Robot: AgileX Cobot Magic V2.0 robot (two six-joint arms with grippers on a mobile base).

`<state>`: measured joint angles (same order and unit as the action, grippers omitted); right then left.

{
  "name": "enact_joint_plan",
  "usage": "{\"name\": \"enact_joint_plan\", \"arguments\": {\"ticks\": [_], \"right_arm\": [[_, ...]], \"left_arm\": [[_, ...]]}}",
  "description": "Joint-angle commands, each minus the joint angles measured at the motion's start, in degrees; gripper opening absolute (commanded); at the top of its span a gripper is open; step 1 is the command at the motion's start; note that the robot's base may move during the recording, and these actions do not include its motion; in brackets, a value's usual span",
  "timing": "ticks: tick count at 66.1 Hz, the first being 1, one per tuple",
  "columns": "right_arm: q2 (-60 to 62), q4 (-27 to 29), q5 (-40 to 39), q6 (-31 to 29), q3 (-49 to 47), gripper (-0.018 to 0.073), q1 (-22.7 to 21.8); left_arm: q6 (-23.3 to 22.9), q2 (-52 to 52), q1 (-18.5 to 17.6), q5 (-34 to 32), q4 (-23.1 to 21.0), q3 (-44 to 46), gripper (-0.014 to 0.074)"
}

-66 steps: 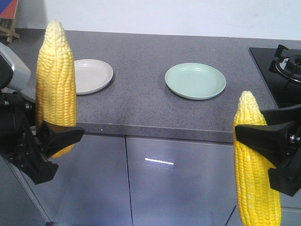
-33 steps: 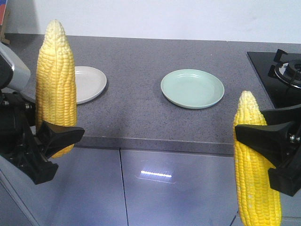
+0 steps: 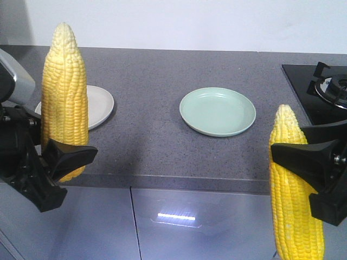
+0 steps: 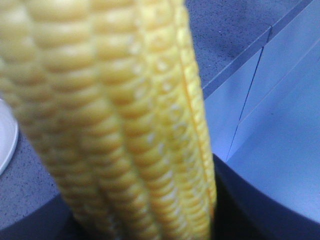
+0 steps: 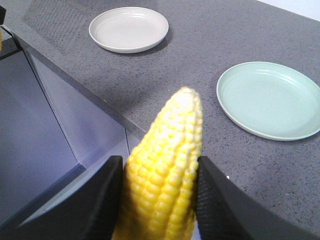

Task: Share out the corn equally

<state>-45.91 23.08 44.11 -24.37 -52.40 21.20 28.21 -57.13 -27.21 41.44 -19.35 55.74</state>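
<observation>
The light is even and quite bright and seems to come from above. A short white streak of glare lies on the cabinet door (image 3: 176, 216) under the front edge of the surface (image 3: 157, 119). A soft shadow falls on the surface near this edge, beside the left corn (image 3: 65, 97). The front view is sharp. In the left wrist view this cob fills the frame, out of focus. In the right wrist view the right corn (image 5: 167, 165) is soft low down, while the green plate (image 5: 270, 100) is sharp.
</observation>
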Motion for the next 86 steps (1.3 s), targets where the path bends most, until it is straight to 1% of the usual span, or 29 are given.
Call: {"name": "enact_joint_plan", "arguments": {"ticks": [1, 86], "right_arm": [[0.28, 0.86, -3.67, -0.43, -1.44, 0.0151, -0.25], [0.28, 0.86, -3.67, -0.43, -1.44, 0.0151, -0.25]], "left_arm": [[-0.06, 1.03, -0.04, -3.38, -1.09, 1.41, 0.0291], [-0.06, 1.03, -0.04, -3.38, -1.09, 1.41, 0.0291]]}}
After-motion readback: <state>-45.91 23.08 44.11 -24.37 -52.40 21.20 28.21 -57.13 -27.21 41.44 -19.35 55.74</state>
